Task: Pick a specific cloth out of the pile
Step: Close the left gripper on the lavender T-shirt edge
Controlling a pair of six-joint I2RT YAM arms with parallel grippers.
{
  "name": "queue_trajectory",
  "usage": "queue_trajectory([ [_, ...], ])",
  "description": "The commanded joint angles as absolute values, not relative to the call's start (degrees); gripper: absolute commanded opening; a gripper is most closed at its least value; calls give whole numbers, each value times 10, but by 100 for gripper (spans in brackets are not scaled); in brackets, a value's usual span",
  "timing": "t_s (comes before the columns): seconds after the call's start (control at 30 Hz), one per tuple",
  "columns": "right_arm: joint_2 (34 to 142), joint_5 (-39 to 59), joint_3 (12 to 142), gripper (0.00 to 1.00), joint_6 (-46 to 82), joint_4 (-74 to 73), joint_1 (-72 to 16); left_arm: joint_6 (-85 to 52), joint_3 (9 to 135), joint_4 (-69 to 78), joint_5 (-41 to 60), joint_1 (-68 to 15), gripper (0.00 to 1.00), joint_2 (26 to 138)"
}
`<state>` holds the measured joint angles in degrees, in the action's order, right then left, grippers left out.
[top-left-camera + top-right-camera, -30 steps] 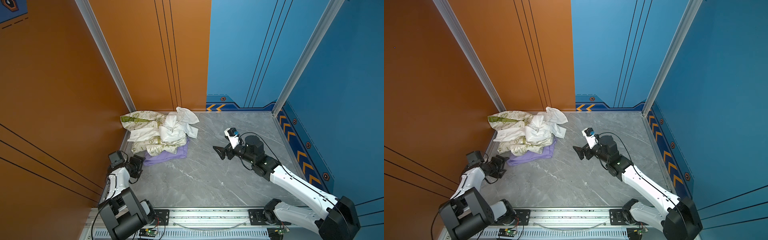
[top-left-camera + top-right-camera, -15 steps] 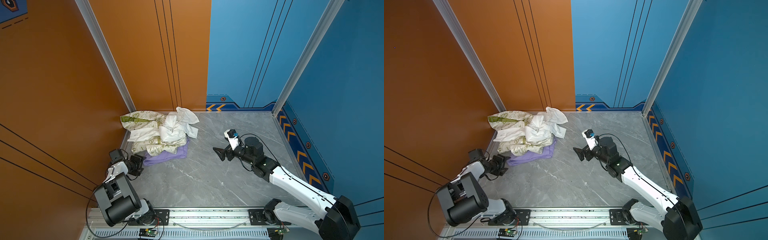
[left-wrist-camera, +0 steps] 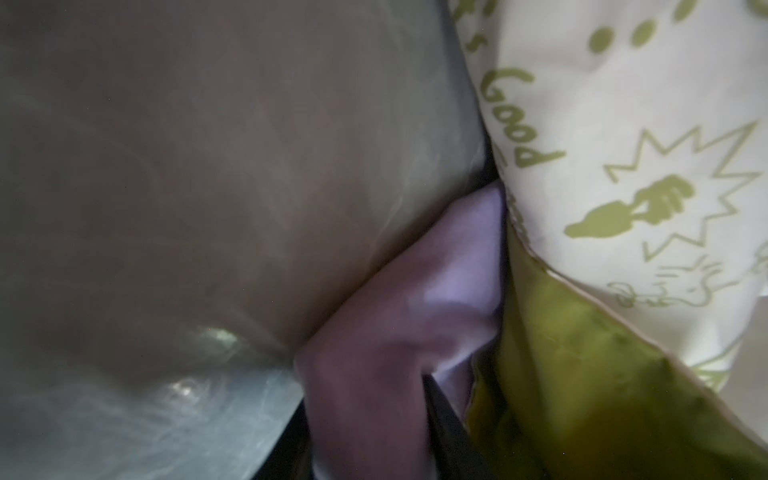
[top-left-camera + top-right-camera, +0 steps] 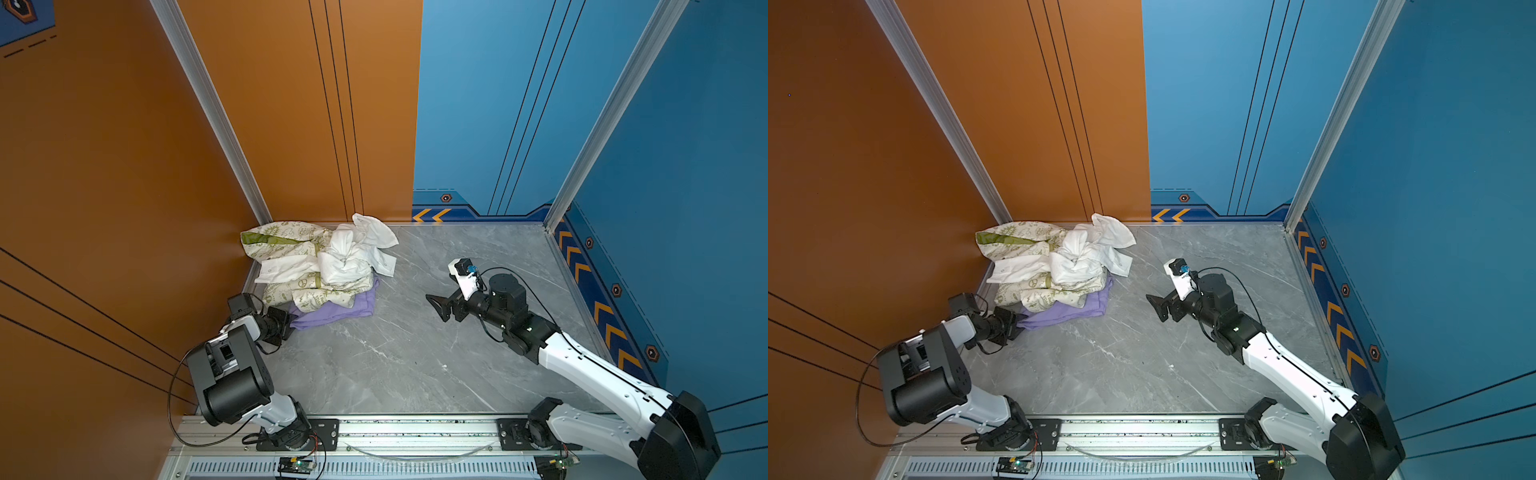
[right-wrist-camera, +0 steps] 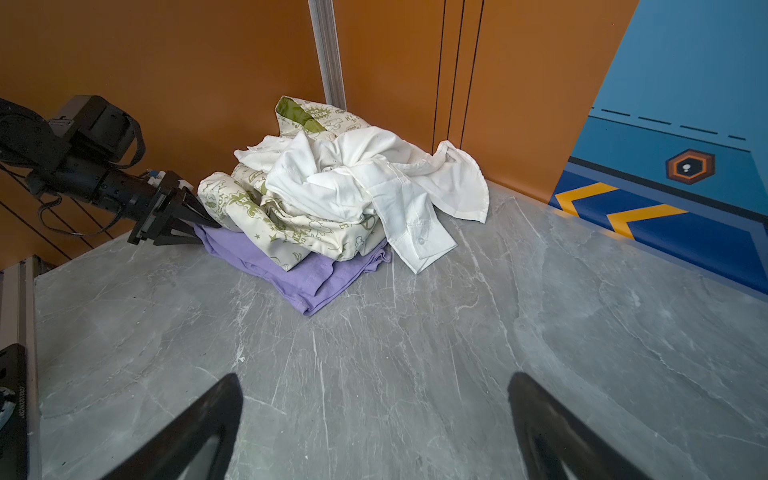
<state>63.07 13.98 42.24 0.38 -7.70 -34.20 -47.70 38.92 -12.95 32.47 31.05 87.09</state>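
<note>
In both top views the lavender cloth [image 4: 345, 309] lies beneath the pile [image 4: 332, 262], at ten o'clock on the marble table [image 4: 415, 353]. Left wrist: the left gripper [image 3: 365, 415] pinches its bunched corner. Right wrist: the right gripper [image 5: 374, 378] gapes wide.

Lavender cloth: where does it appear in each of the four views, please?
Top view: lavender cloth at the pile's near edge, left of centre.
Top view: same place, under the pile's near edge.
Left wrist: close up, blurred, against the cream green-printed cloth.
Right wrist: bottom layer of the pile, partly covered.
Shared landmark: the cream green-printed cloth lying on it.
</note>
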Motion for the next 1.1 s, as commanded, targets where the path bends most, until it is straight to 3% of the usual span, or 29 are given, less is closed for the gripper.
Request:
queue_trajectory([
  [0.0, 628, 148, 414, 100, 3, -88, -345, -471, 395, -120, 336, 306, 24, 873],
  [0.2, 624, 148, 416, 100, 4, -84, -345, -473, 397, -119, 345, 306, 0, 859],
  [0.63, 611, 147, 418, 100, 8, -79, -345, -512, 431, -134, 332, 295, 0, 722],
  [1.07, 599, 145, 418, 100, 13, -75, -347, -510, 542, -212, 288, 274, 0, 658],
])
